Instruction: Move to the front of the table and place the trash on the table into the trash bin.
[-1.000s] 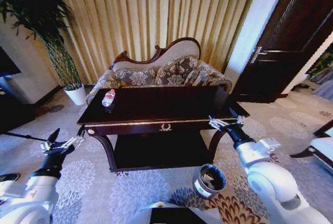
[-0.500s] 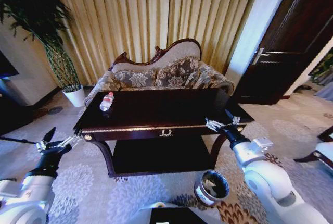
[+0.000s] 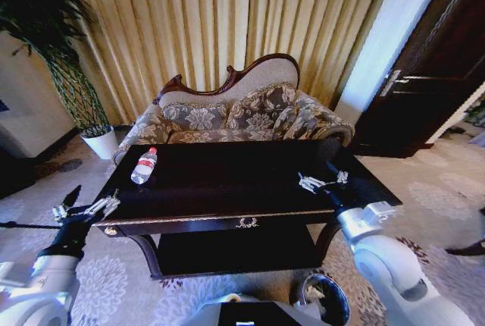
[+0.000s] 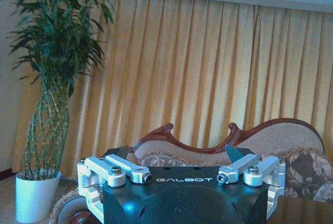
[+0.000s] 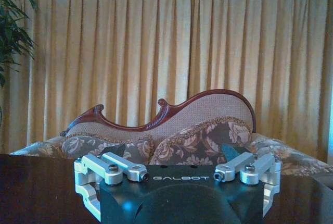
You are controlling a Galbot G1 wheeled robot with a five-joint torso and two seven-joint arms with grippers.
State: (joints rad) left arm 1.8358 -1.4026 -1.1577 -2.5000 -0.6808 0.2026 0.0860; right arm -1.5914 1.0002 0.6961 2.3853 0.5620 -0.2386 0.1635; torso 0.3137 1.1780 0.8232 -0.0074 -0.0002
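The robot faces the table (image 3: 227, 182) with the left gripper (image 3: 85, 208) and right gripper (image 3: 322, 182) both spread wide and empty, likely readied for the bottle (image 3: 143, 166) lying at the table's far-left corner, the bin (image 3: 326, 302) by its base

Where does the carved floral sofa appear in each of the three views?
Head view: sofa centre, behind the table.
Left wrist view: lower right, above the left gripper.
Right wrist view: centre, above the right gripper.
Shared landmark: the gold curtain behind it.
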